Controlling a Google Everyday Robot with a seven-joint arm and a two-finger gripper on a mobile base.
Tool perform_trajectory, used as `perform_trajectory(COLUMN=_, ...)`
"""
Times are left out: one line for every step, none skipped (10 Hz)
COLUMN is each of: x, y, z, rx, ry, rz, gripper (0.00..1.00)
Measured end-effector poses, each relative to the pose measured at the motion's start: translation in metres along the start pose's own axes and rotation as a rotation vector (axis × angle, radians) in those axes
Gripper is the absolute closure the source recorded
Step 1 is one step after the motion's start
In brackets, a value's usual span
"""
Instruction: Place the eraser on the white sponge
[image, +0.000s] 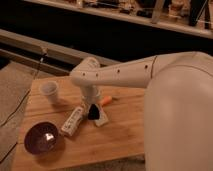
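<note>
pincer (93, 109) at the end of the white arm (117, 75), pointed down over the middle of the wooden tabletop (125, 137), its fingers pressed together on the small black eraser (93, 115). the eraser hung at the left edge of the white sponge (102, 120), a flat off-white pad lying on the wood (whether the two touched could not be told). an orange stick-like item (106, 100) lay just behind the sponge, to the right of the wrist. a white labelled bottle (73, 121) lay on its side just left of the pincer. a white cup (49, 92) stood upright near the back left corner, and a dark bowl (42, 139) sat near the front left corner, well apart from the sponge.
</note>
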Motion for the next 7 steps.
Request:
perform_trajectory(x=0.005, y=-0.002, z=0.004, rx=0.007, ry=0.009, rz=0.008, gripper=1.0)
perform_trajectory(x=0.008, y=-0.004, z=0.006, rx=0.014, ry=0.014, rz=0.013, gripper=1.0)
perform_trajectory(x=0.013, y=-0.006, z=0.01, rx=0.023, ry=0.026, rz=0.02, gripper=1.0)
perform_trajectory(x=0.015, y=-0.007, z=0.013, rx=0.033, ry=0.033, rz=0.023, gripper=1.0)
perform_trajectory(x=0.015, y=-0.008, z=0.019, rx=0.05, ry=0.044, rz=0.027, gripper=1.0)
perform_trajectory(x=0.014, y=-0.009, z=0.023, rx=0.056, ry=0.052, rz=0.034, gripper=1.0)
perform_trajectory(x=0.013, y=-0.011, z=0.026, rx=0.059, ry=0.058, rz=0.042, gripper=1.0)
